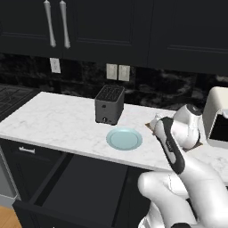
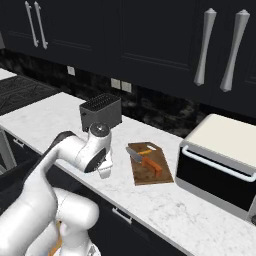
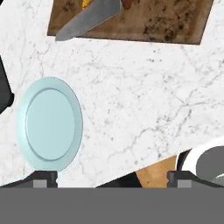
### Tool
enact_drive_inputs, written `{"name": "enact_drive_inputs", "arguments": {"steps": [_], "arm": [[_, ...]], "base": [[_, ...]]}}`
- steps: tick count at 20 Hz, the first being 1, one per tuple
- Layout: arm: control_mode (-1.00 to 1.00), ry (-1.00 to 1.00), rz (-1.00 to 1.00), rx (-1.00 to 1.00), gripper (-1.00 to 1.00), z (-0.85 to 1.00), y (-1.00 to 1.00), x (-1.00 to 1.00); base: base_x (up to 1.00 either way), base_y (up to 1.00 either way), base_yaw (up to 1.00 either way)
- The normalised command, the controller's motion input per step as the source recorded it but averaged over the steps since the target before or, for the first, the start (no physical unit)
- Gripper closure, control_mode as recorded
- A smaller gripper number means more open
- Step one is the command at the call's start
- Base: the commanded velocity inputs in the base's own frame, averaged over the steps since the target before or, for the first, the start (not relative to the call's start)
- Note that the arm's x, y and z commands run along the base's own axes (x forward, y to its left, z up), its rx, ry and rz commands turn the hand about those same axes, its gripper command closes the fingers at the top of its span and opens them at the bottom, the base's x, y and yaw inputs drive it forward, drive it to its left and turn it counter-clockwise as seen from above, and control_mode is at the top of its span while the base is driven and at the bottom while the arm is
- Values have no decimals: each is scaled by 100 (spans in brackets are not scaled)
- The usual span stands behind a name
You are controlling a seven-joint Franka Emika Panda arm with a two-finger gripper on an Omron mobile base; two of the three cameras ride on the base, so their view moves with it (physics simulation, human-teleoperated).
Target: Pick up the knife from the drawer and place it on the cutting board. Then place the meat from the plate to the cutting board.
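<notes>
**A:** Where did the small knife with the reddish-brown handle [image 2: 145, 161] lie?

**B:** On the flat brown wooden cutting board [image 2: 162, 174], which sat on the white marble counter [image 2: 165, 210] just left of the pale toaster oven with the dark glass door [image 2: 218, 167]. In the right base view the grey blade pointed toward the board's far left corner, and the handle ran toward the board's middle. In the hand view the blade tip reached past the board's edge over the marble.

**A:** And the small orange-brown strip of meat [image 2: 145, 151]?

**B:** It also lay on the board, at the end nearer the wall and beside the knife. In the hand view only a sliver of orange showed at the top edge, next to the blade.

**A:** What about the round pale blue-green plate [image 1: 124, 139]?

**B:** It sat on the counter in front of the black slotted toaster [image 1: 109, 105], near the counter's front edge and apart from the board. Its surface looked bare.

**A:** The wide black drawer [image 1: 75, 187]?

**B:** Pulled out below the counter, under the plate, its interior dark.

**A:** How did the two-finger gripper [image 3: 112, 179] stand?

**B:** Its two dark tips stood wide apart at the bottom of the hand view, with nothing between them. The hand hung over the counter between the plate and the board, looking down on both.
</notes>
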Motion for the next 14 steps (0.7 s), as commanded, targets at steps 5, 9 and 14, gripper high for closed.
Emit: {"name": "enact_drive_inputs", "arguments": {"steps": [5, 9, 14], "arm": [[-100, -23, 1, 0, -100, 63, 55, -100], [-100, -18, 8, 0, -100, 90, 34, -100], [-100, -19, 11, 0, -100, 95, 26, -100]], "base": [[0, 0, 0], [0, 0, 0], [0, 0, 0]]}}
